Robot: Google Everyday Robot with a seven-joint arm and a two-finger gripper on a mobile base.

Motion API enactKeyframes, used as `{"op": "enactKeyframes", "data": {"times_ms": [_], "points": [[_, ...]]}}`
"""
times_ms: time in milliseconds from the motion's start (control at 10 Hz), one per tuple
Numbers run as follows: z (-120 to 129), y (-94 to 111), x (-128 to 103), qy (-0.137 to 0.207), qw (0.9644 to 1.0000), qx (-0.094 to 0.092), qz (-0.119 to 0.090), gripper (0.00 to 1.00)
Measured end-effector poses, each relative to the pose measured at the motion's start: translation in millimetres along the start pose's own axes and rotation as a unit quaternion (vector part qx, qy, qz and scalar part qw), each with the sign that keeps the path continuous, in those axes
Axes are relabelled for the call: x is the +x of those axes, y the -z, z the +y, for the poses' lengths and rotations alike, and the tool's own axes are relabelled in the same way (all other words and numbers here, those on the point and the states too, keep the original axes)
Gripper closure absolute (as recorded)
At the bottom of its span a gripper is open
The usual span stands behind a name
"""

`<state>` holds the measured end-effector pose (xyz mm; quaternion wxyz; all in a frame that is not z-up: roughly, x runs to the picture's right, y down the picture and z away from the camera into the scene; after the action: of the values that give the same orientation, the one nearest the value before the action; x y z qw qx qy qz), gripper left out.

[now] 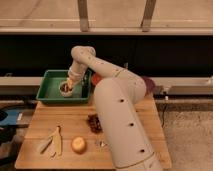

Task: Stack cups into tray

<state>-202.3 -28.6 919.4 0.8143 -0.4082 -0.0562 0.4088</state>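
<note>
My pincer (pixel 68 85) hangs low inside the green rectangular plastic tray (pixel 49 86), in its right half, directly over the small round white-walled cup (pixel 64 90) with the dark maroon-brown inside; the two overlap in the view, and I cannot tell how far my pincer is open or whether it has hold of the cup. The cup stands upright on the tray floor, mouth up, well clear of the right wall. The tray's long axis runs left to right, parallel to the far edge of the light wooden surface (pixel 55 120), and the tray sits at that surface's far left corner. My thick white arm (pixel 117 107) rises from the near right and bends down over the tray's right rim. Just behind the arm shows part of a red object (pixel 96 80), too hidden to name; a dark brown clump (pixel 93 123) lies mid-surface beside the arm. Nearer, a pale banana peel (pixel 53 142) lies at the left, with a round yellow-orange fruit (pixel 78 145) near it.
</note>
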Motion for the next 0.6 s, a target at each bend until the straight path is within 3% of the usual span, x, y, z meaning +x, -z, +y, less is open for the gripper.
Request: {"op": "enactKeyframes", "data": {"times_ms": [400,600], "points": [[1.1,5.1,-3.1,0.005,1.0,0.003,-0.001,0.4],[-1.1,19.3,-3.3,0.004,0.9998,0.015,-0.011,0.4]]}}
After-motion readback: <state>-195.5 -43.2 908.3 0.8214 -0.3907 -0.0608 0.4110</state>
